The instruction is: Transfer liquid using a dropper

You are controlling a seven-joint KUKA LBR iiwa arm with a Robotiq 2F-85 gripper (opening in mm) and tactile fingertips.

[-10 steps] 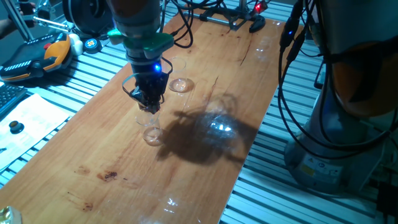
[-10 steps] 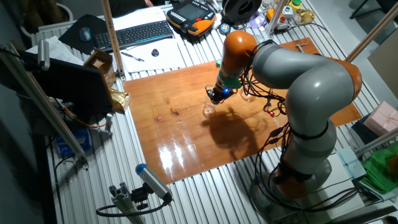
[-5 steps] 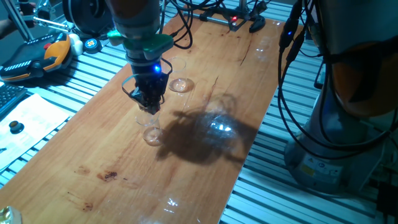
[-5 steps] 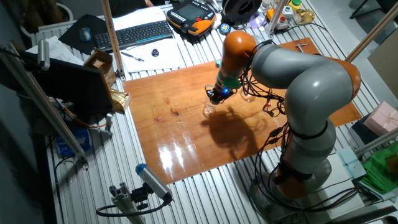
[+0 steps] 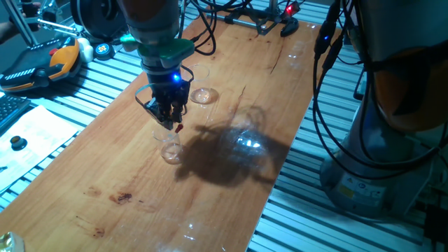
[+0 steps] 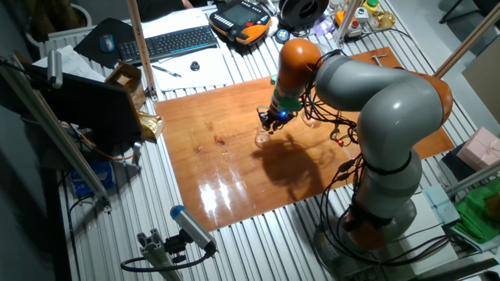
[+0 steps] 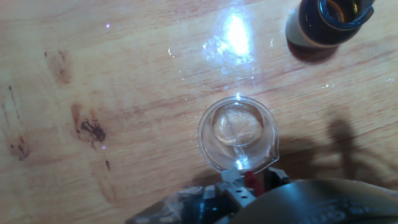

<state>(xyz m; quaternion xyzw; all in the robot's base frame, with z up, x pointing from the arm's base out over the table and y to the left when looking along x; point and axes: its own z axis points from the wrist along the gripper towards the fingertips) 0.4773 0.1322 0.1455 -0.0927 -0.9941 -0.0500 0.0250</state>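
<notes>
The wooden surface (image 5: 231, 168) carries all the glassware, and over it the grey and orange arm (image 6: 375, 101) bends down to hold its tool (image 5: 170, 119) just above a small clear glass beaker (image 7: 237, 133). The tool's jaws are opening around the dropper (image 7: 239, 149), a very thin clear glass tube with a small reddish end; the red end shows between the jaws in the hand view and beside them in one fixed view, while the tube runs down into the mouth of the beaker. The task therefore seems to be at the stage of working over this beaker, either drawing or releasing liquid; which of the two cannot be told, and the dropper has yet to be put down. A second clear glass beaker (image 5: 203, 96) stands near, farther along the surface, and its contents are too faint to judge. The beaker under the tool looks clear inside, with perhaps a shallow film at the bottom, though glare makes this uncertain. The small amber-brown glass bottle (image 7: 328, 22) stands open, well apart from the beaker, its inside dark.
</notes>
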